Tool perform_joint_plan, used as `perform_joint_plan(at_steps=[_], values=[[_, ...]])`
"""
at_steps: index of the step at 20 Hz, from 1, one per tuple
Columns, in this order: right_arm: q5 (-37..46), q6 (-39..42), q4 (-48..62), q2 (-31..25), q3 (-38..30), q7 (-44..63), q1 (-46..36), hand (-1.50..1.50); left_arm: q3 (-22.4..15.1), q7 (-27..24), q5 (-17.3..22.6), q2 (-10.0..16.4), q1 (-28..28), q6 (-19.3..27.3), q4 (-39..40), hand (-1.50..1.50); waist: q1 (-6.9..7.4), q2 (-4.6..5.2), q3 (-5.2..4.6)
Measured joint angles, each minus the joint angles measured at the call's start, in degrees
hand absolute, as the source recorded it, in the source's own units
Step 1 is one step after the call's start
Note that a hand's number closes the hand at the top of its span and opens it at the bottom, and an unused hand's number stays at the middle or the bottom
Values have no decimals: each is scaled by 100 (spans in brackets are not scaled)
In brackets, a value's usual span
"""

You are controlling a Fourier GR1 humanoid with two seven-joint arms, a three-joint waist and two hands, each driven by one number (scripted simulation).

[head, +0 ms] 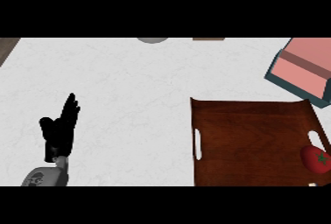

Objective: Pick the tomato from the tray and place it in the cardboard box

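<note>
1. The red round tomato [316, 159] with a green star-shaped stalk is seen on the near right part of the dark brown wooden tray [252, 144]. It lies just near of the tray's right handle slot [317, 138], and it is partly cut by the right edge of the view.
2. The tomato is not touched by any hand.
3. The tray is placed on the right half of the white marbled counter [129, 74], and its near end is cut by the lower edge of the view. A second handle slot [198, 144] is seen in its left wall.
4. The pink cardboard box [304, 65] with dark teal outer walls is found far right, just beyond the far right corner of the tray. It is turned at an angle to the tray and only partly shown. Whether it touches the tray cannot be told.
5. The black left hand [59, 129] is shown at the near left, over the bare counter and well apart from the tray. Its fingers [70, 107] are held straight and together, pointed to the far side, and nothing is held in it. The grey forearm [45, 177] comes in from the lower edge.
6. At the far edge of the counter a grey round thing [153, 40] and a small brown flat thing [208, 38] are partly seen; what they are cannot be told.
</note>
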Motion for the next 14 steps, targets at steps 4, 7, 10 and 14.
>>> perform_joint_plan(at_steps=[4,7,10,14], values=[[313,208,51,221,-74,-68,-7,-150,55,111,-99,-73,-77,1,-24,0,-8,-1,-2],[575,329,227,373,-27,-68,-149,-150,174,4,-107,-58,-144,-112,149,0,-5,1,-1],[763,442,439,478,-140,-238,-221,-150,172,123,-174,-94,17,-118,-115,0,0,0,-1],[1072,483,787,621,-171,-544,-326,-150,212,132,-243,-173,10,-140,-135,0,-1,0,-1]])
